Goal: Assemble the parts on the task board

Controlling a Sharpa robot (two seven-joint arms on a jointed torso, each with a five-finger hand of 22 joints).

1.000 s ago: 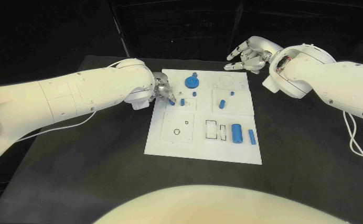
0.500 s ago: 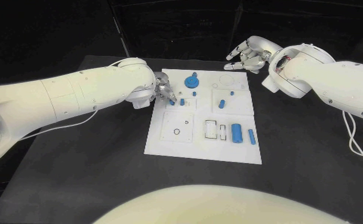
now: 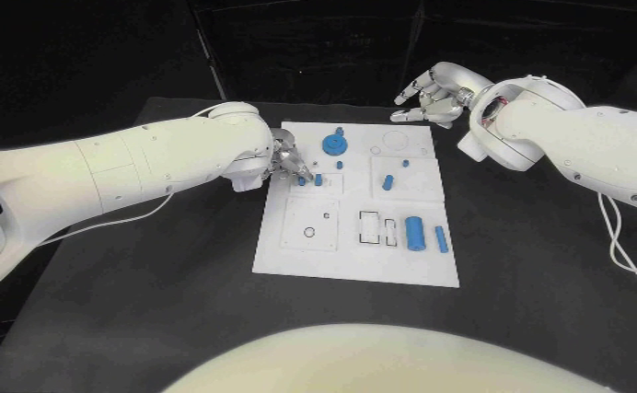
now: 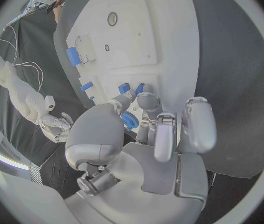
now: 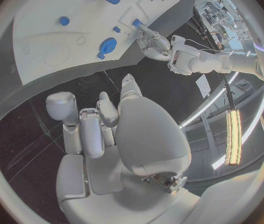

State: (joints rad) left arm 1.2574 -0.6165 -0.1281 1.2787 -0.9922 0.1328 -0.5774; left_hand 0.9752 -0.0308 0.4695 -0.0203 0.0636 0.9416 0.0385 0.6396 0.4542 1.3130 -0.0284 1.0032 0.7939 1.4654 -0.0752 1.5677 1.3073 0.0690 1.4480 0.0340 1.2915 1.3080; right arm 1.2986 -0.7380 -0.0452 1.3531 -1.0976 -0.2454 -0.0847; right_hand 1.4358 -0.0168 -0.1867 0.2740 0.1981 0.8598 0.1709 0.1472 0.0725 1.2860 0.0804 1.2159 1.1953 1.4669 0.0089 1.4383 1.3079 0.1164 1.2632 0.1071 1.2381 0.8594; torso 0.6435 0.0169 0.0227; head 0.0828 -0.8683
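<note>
Two hands: my left hand [image 3: 287,162] pinches a small blue peg [image 3: 301,180] at the task board [image 3: 348,260]'s left edge, prob. to seat it; right hand [image 3: 432,101] hovers open, empty, off its far-right corner.

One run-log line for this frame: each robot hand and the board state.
left robot hand: fingertips at small blue part, grasp unclear | right robot hand: open, beyond task board | blue parts still loose

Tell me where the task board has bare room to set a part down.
The task board is bare along its near edge, below the large cylinder. The far-left corner is crowded: the left hand works beside the small pegs and gear.
</note>
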